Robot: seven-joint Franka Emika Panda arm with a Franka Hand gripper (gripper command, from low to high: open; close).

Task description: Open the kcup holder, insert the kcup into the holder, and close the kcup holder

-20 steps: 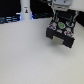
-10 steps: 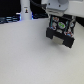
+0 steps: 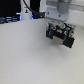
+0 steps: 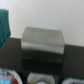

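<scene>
In the wrist view, the kcup holder (image 4: 42, 46) is a dark boxy unit on the white table, seen from one plain side, with no tray pulled out on the side that shows. In the exterior view, my gripper (image 3: 59, 37) hangs at the back right. Its two black fingers (image 3: 50, 33) are spread wide apart with nothing clearly held between them. A dark shape behind the fingers cannot be told apart from them. Kcups are in view in the holder.
A teal object (image 4: 4, 25) sits beside the box in the wrist view, and something red (image 4: 7, 78) lies by that picture's edge. Dark equipment and a cable (image 3: 24, 11) line the back of the white table (image 3: 30, 57) in the exterior view.
The gripper has clearly moved down, toward the holder. Its fingers stay spread.
</scene>
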